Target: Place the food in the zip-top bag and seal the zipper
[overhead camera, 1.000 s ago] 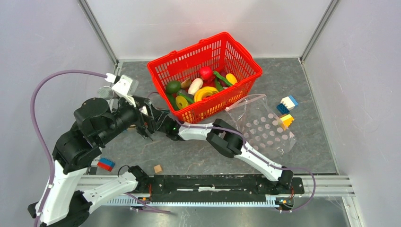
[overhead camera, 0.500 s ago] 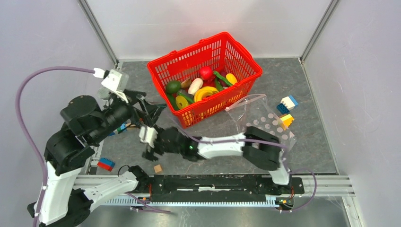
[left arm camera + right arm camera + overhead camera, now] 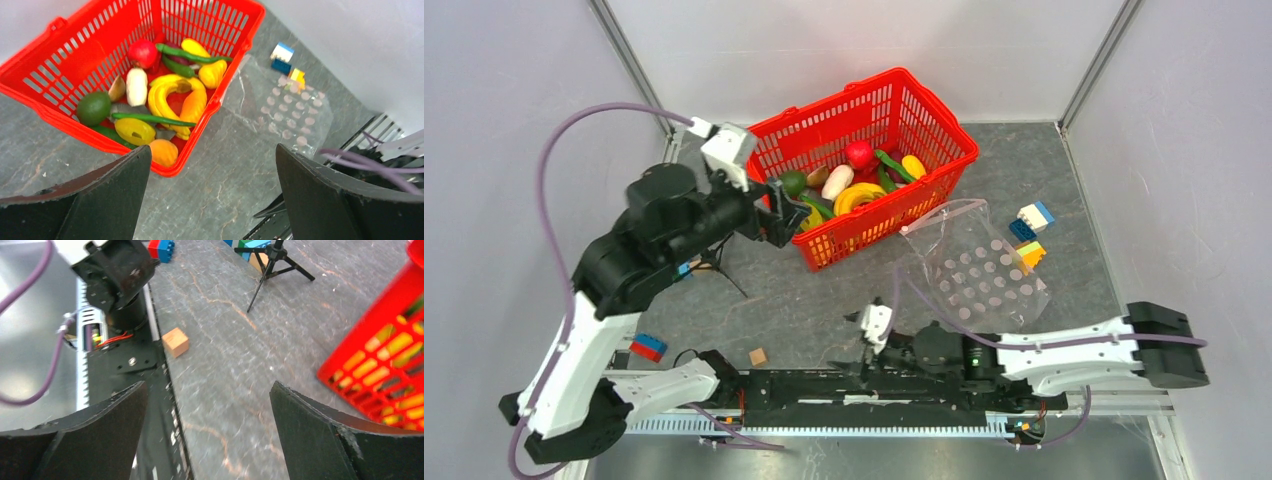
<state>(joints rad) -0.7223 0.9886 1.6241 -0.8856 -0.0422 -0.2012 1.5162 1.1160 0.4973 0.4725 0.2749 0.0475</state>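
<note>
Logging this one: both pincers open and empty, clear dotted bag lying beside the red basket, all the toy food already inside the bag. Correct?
Not quite. The toy food lies in the red basket, not in the bag, which looks empty; the left wrist view shows it. The rest stands: left pincer and right pincer open and empty, bag beside the basket.
</note>
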